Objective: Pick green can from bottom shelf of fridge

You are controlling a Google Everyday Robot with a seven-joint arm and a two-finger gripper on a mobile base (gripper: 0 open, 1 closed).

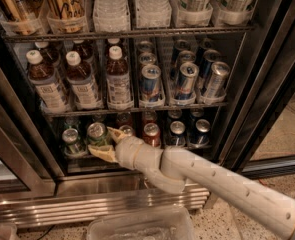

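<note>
Gripper (99,140) is inside the fridge (247,109) at the bottom shelf (187,147). Its fingers (101,153) are clamped, one on each side of the green can (96,131). The can stands upright near the shelf front, second from the left.

Risks:
- The second green can (71,141) is just beside it on the left. A wide finger could knock it or drag it out.
- The red can (151,133) is close on the right and could topple if the wrist swings on the way out.
- The can wall is smooth, round aluminium and looks slick, so an off-centre squeeze could make it slip or twist.
- The can base could catch on the thin wire front rail if it's pulled out low.
- The shelf above is close overhead, so there's little room to lift.

Fingers are beige and look like hard plastic. The arm (212,179) is a pale, smooth tube. The base (112,201) is shiny steel louvres.
</note>
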